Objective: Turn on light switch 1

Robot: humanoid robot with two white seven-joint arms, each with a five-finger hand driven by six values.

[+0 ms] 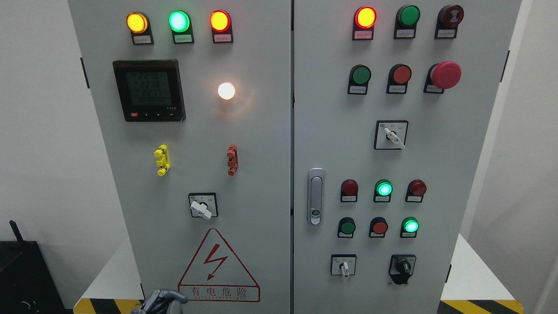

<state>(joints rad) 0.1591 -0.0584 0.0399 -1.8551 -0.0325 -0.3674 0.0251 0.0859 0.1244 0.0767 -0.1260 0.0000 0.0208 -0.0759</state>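
A grey electrical cabinet (261, 183) fills the frame, its two doors carrying the controls. On the left door, a white rotary switch (202, 209) sits at lower centre, knob tilted toward lower right, above the red warning triangle (218, 268). A white lamp (226, 90) glows (upper middle of that door). At the bottom edge, left of centre, the left hand (160, 302) shows only curled grey fingertips, holding nothing, below the switch.

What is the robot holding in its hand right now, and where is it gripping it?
Nothing. Only the left hand shows, low at the bottom edge beside the warning sign, fingers curled on nothing. It touches no switch.
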